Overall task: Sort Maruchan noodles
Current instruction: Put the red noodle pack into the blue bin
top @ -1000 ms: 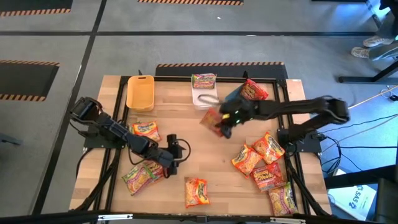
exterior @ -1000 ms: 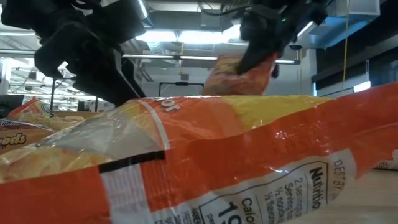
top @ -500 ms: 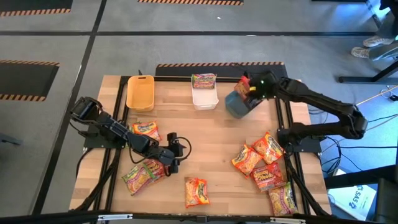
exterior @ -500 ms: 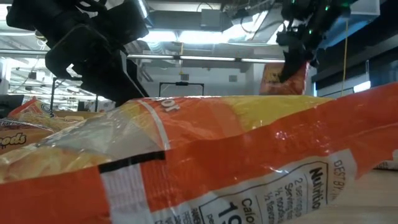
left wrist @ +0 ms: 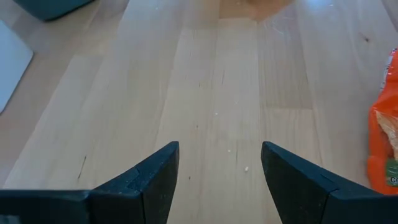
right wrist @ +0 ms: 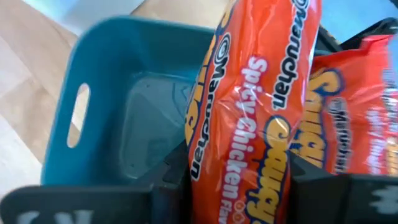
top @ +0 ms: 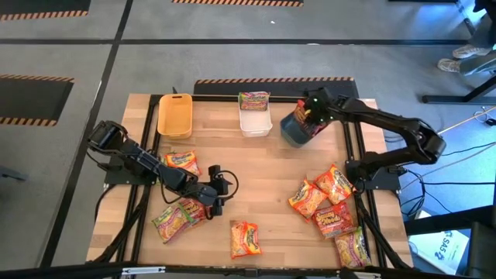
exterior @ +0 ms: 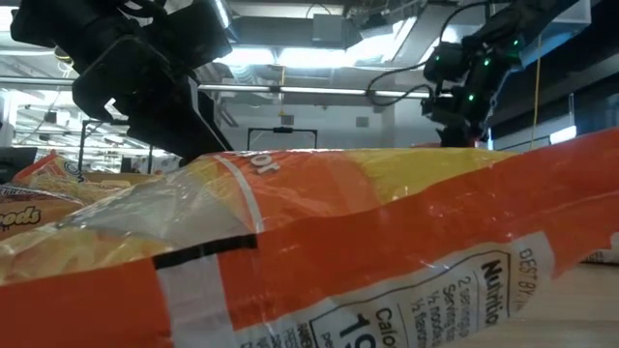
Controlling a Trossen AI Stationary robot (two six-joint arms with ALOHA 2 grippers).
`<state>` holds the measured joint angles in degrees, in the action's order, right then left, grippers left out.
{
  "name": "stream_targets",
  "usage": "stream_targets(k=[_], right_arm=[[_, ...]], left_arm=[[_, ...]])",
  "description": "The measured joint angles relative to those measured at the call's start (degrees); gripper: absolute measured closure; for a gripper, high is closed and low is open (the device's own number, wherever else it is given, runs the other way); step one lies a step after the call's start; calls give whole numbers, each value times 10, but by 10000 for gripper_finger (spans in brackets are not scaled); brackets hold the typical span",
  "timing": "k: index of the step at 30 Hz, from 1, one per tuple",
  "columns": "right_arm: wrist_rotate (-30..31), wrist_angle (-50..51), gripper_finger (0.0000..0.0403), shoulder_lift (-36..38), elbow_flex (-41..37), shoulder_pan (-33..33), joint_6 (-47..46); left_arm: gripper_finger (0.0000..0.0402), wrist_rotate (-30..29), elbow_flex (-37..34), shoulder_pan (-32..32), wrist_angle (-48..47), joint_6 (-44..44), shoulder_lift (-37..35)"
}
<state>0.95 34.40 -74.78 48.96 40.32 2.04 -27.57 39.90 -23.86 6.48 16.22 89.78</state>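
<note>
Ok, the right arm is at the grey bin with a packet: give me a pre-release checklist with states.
1. Right gripper grips the Spicy Chicken packet: ok.
2. Packet over the dark grey bin: ok.
3. Room in the bin: ok; the floor is bare, and a second red packet lies at its edge.
4. Packet low enough to drop cleanly: cannot tell.
5. Left gripper open, away over bare wood: ok.

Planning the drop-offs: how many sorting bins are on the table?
3, along the far edge: yellow bin at left, white bin in the middle, grey bin at right under the right end effector.
</note>
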Motion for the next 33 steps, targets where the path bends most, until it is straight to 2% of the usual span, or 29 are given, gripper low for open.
stream_targets(k=[5,11,14,19,25,29,33], right_arm=[[2,-6,290,-39,-1,0,0],[69,-6,290,-71,-1,-2,-1],[68,-6,286,-80,-1,-1,-1],[74,-3,231,-80,-1,-2,-2],[129,40,157,-80,16,-2,-3],[142,66,134,-80,36,-2,-4],[156,75,128,-80,45,-2,-5]], left_arm=[[179,0,0,0,1,1,0],[179,0,0,0,2,1,0],[179,6,0,0,2,2,0],[179,22,0,0,2,2,0],[179,22,0,0,2,2,0],[179,22,0,0,2,2,0],[179,22,0,0,6,2,0]])
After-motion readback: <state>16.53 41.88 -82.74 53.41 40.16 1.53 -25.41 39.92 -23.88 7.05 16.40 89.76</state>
